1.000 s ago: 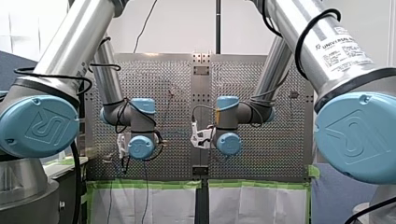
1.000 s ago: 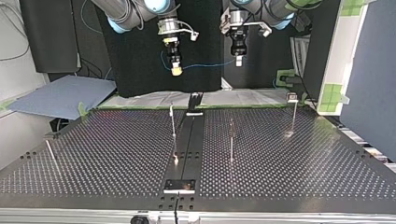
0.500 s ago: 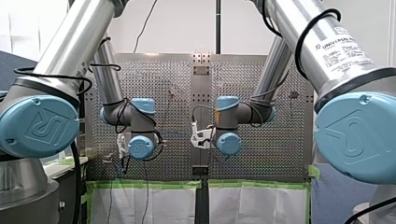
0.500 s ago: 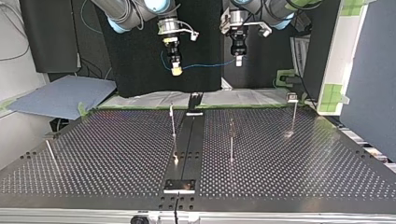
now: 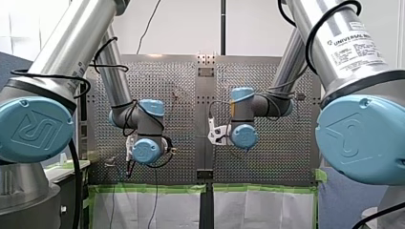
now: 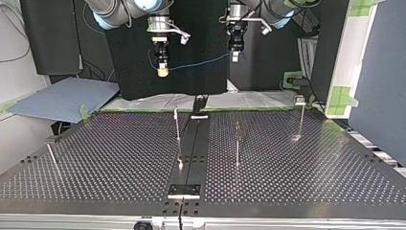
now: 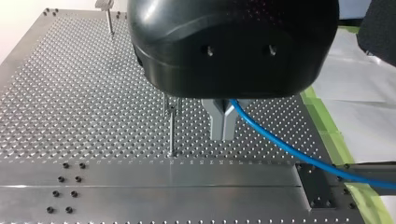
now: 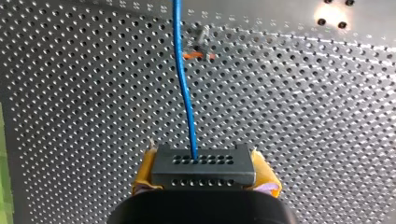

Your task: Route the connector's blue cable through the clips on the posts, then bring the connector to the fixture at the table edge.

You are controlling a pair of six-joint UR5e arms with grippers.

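In the right wrist view my right gripper (image 8: 204,173) is shut on a black connector (image 8: 203,164), held between its yellow pads (image 8: 145,173). The blue cable (image 8: 183,79) leaves the connector and runs ahead over the perforated table. In the left wrist view my left gripper (image 7: 223,134) has its metal fingers shut on the blue cable (image 7: 280,144), beside a thin post (image 7: 171,128). In the top view both grippers hang high above the far edge: my right gripper (image 6: 163,70) at the left, my left gripper (image 6: 235,56) at the right, with the cable (image 6: 196,61) strung between them.
Thin posts stand on the table (image 6: 311,163) in the top view: one (image 6: 177,125) left of the central rail (image 6: 190,148), one (image 6: 237,143) right of it, one (image 6: 301,117) far right and one (image 6: 51,158) far left. A black fixture (image 6: 199,103) sits at the far edge.
Both arms have shifted together toward the top view's left and a little higher, carrying the connector and cable. The grips have not changed.
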